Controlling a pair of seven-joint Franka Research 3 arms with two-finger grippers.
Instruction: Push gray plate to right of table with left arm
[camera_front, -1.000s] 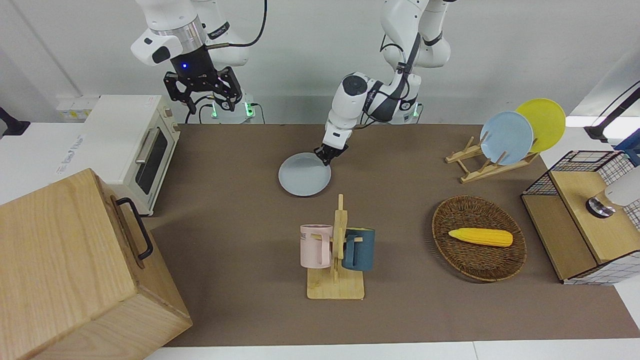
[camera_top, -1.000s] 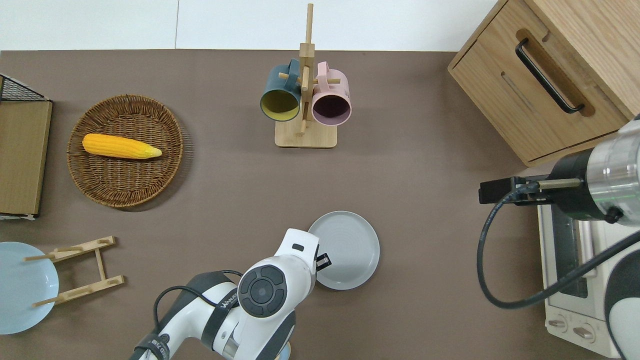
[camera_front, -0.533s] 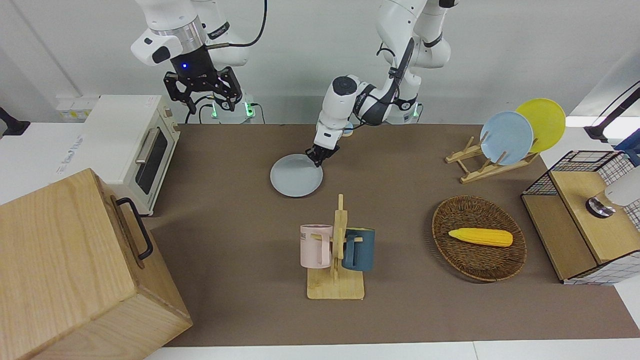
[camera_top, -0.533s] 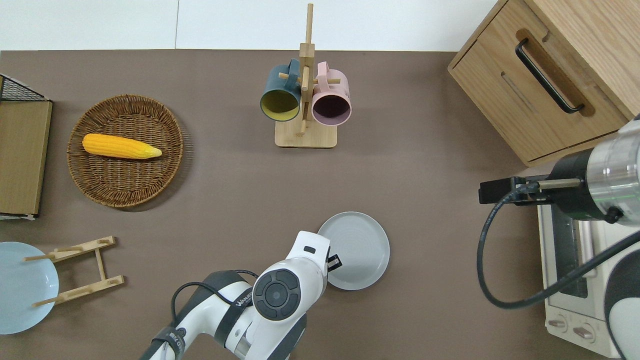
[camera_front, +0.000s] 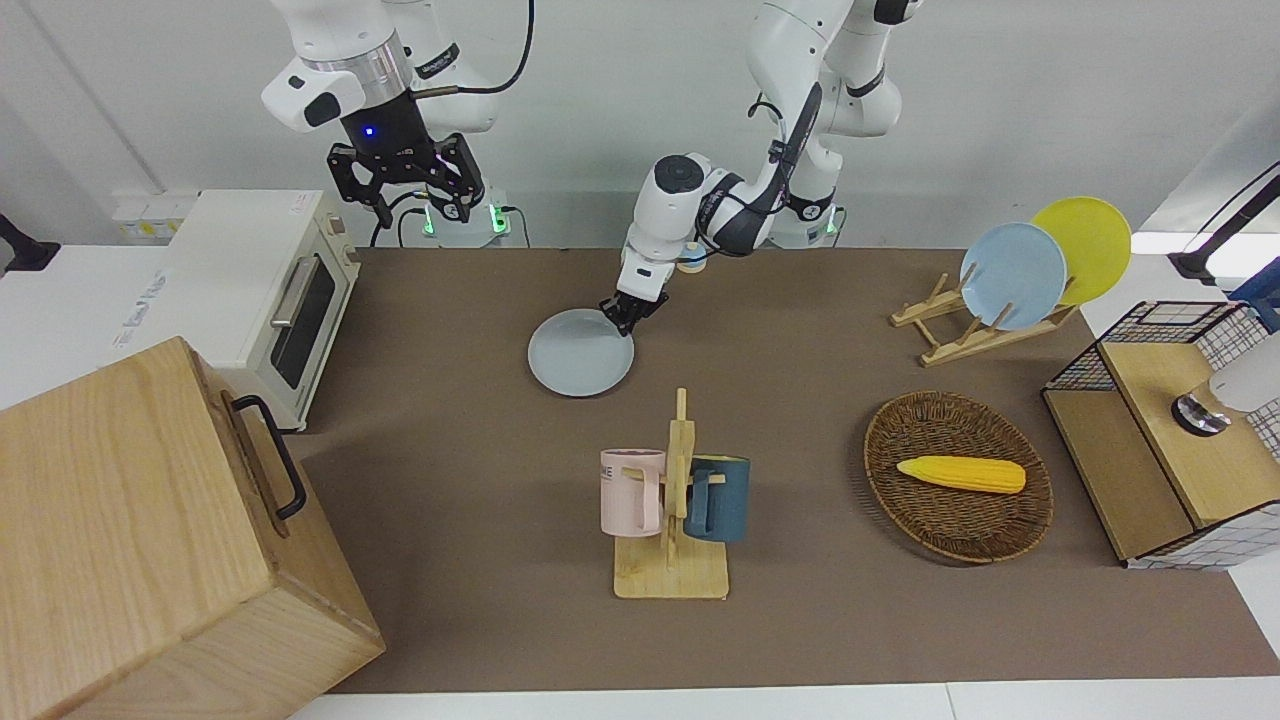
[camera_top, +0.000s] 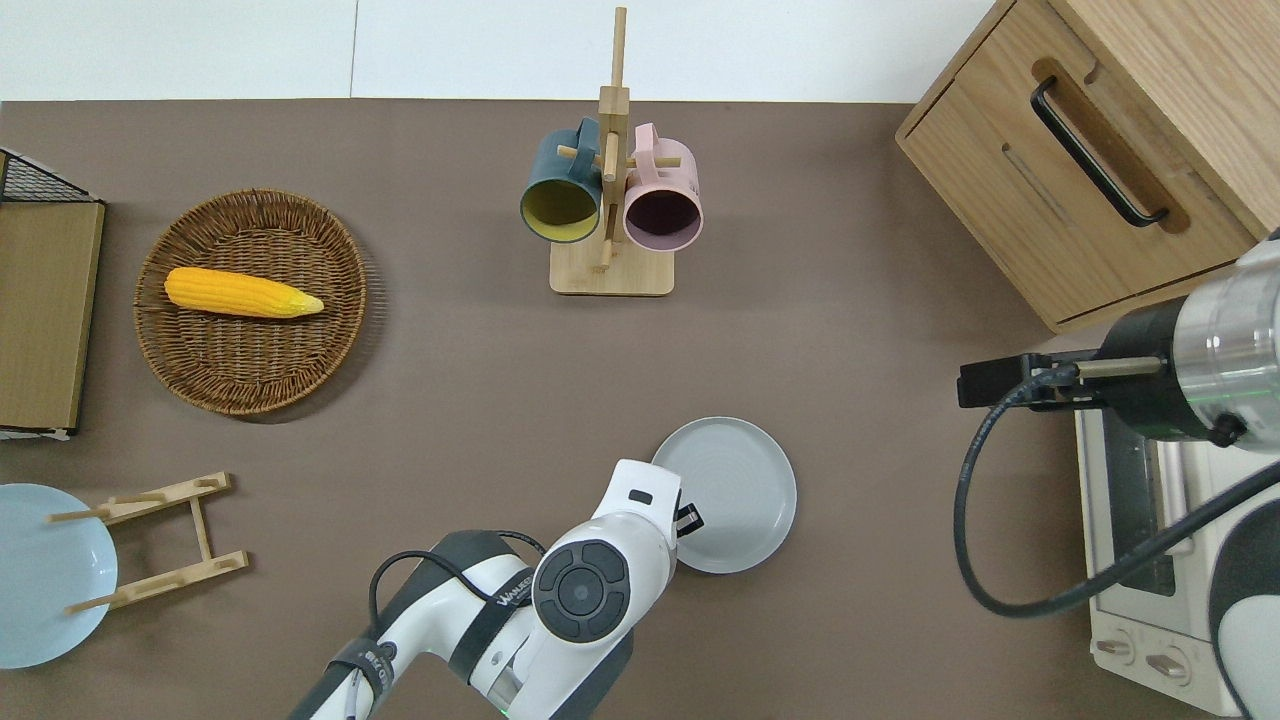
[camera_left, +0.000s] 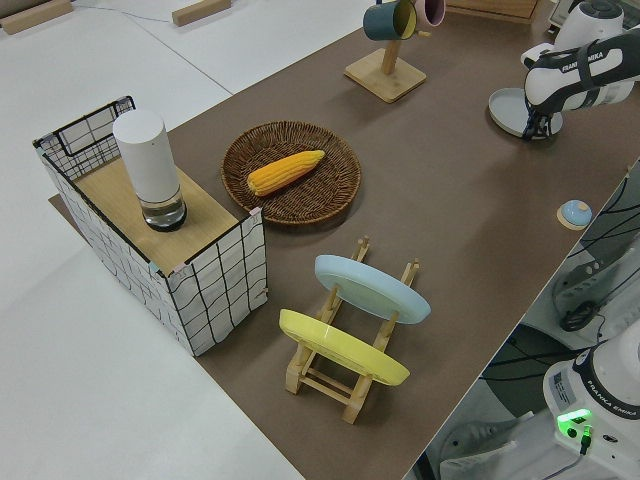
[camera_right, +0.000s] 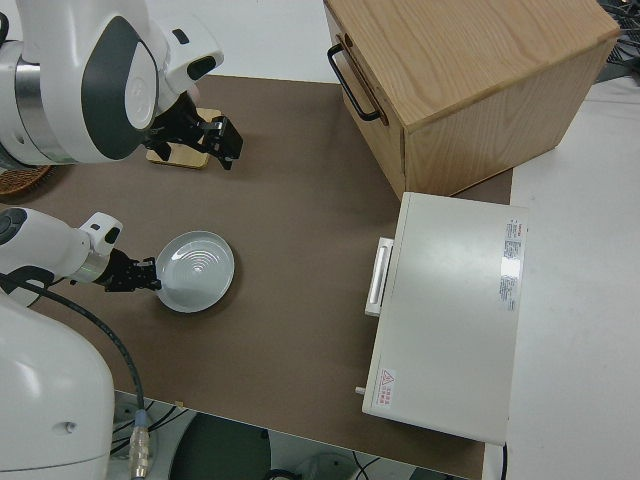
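The gray plate (camera_front: 581, 352) (camera_top: 725, 495) (camera_right: 196, 270) lies flat on the brown table (camera_front: 450, 470), midway along it and nearer to the robots than the mug rack. My left gripper (camera_front: 622, 313) (camera_top: 688, 520) (camera_right: 148, 280) is down at table height. It is shut, and its black tips touch the plate's rim on the side toward the left arm's end. The white left arm (camera_top: 590, 590) covers a small part of that rim in the overhead view. My right gripper (camera_front: 422, 208) is parked, with its fingers spread open.
A wooden rack with a pink and a teal mug (camera_front: 672, 500) stands farther from the robots. A toaster oven (camera_front: 265, 290) and a wooden cabinet (camera_front: 140, 540) fill the right arm's end. A wicker basket (camera_front: 885, 440) with corn, a plate rack (camera_front: 960, 335) and a wire crate (camera_front: 1150, 430) are at the left arm's end.
The left gripper has slid toward the right arm's end of the table, and the gray plate has moved the same way with it. The right arm has not moved.
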